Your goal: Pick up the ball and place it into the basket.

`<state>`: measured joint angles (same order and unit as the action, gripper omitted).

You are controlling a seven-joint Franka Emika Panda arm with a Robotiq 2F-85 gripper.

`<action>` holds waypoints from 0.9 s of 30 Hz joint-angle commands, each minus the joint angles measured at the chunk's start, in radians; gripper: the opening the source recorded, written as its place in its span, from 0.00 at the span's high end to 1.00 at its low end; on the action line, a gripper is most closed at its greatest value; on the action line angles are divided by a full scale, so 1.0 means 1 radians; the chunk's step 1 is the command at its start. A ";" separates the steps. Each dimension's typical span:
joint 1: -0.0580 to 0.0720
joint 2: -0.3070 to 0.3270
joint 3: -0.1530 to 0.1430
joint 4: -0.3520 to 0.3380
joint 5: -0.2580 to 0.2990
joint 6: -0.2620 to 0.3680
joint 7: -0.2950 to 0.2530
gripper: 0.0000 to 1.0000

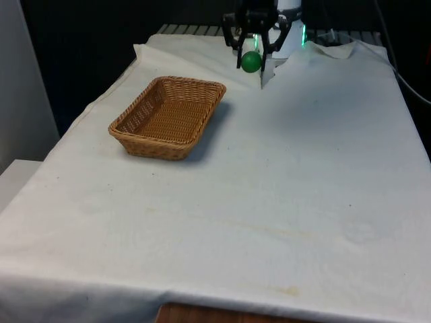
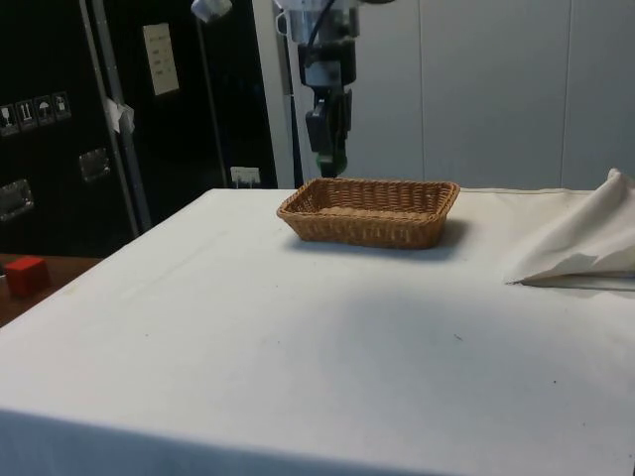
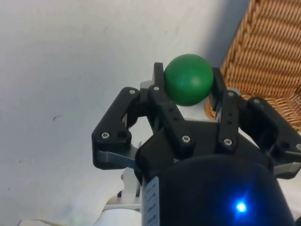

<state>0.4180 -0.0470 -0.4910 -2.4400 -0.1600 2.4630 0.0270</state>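
1. I count one green ball (image 1: 251, 62), pinched in my gripper (image 1: 252, 59), aloft.
2. One wicker basket (image 1: 134, 136), at the gripper's 8 o'clock in front view, on the cloth (image 1: 283, 188).

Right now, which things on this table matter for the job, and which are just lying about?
For the job:
- green ball, held in the gripper above the cloth
- wicker basket, nothing in it

Lying about:
- white cloth covering the table, bunched in a fold near one edge
- small red block off the table, beside the dark cabinets
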 commanded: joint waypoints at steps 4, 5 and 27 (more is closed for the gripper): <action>0.000 0.026 -0.019 0.005 0.003 0.021 -0.014 1.00; -0.004 0.042 -0.030 0.008 0.023 0.037 -0.039 1.00; -0.019 0.204 -0.154 0.069 0.144 0.115 -0.231 1.00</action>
<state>0.4080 0.1590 -0.6520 -2.3690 -0.0340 2.5740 -0.1860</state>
